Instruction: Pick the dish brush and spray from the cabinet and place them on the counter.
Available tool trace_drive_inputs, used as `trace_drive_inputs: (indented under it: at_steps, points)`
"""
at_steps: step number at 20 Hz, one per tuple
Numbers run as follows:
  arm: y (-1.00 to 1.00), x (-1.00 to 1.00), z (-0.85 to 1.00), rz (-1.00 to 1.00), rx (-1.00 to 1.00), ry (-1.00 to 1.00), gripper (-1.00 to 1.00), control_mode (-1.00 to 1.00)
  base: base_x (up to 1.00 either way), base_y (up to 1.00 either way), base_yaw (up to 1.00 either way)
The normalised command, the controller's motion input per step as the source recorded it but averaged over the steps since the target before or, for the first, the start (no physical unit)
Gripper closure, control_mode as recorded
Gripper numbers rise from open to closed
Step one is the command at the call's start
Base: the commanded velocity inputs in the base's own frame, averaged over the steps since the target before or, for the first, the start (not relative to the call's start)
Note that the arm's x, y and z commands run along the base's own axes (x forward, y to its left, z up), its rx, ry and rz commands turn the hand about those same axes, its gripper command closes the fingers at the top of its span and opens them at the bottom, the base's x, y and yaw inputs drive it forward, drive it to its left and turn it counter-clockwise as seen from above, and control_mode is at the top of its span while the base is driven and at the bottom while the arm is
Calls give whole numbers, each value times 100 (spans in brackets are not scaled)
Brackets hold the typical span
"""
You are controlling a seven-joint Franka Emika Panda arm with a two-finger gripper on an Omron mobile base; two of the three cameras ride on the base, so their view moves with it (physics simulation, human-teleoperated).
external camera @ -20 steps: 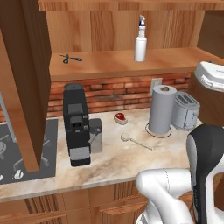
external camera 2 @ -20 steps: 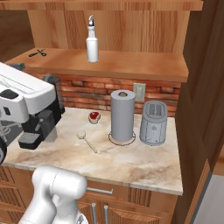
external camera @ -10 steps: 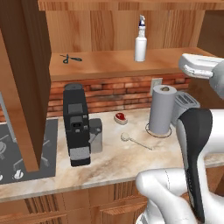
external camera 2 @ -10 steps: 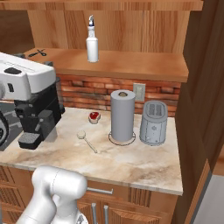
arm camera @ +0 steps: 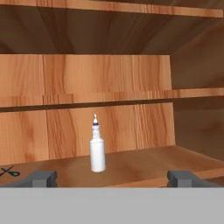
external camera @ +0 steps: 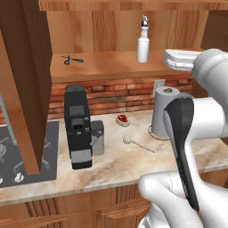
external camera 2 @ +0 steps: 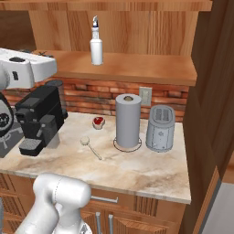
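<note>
Up on the cabinet (external camera: 111, 67) shelf, the spray (arm camera: 97, 148) stands well ahead of the gripper (arm camera: 113, 178), whose fingers are wide apart. Both base views also show the brush (external camera 2: 90, 147) lying on the counter (external camera 2: 137, 171).

place: kitchen | evidence: coffee machine (external camera: 80, 127), toaster (external camera 2: 160, 127), stone counter (external camera 2: 137, 169), wooden cabinet (external camera 2: 137, 27)

**Arm raised, hand open and empty**

The white arm (external camera: 196, 129) rises from the base, bends at a dark elbow joint and reaches up and forward. Its hand (arm camera: 113, 178) is level, facing straight ahead. The two dark fingertips (arm camera: 41, 177) stand far apart at the bottom of the hand view, with nothing between them.
</note>
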Motion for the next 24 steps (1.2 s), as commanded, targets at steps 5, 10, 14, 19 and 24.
trace_drive_inputs:
  at_steps: [5, 10, 14, 19, 24]
  points:
    - [17, 41, -5, 7, 0, -3, -100, -100, 0, 0, 0]
    - [2, 39, -10, 12, 0, 0, -100, -100, 0, 0, 0]
    - [0, 38, -8, 15, 0, 0, -100, -100, 0, 0, 0]
    - [0, 25, 0, 12, 0, 0, -100, -100, 0, 0, 0]
    - [0, 12, 0, 6, -3, 0, -100, -100, 0, 0, 0]
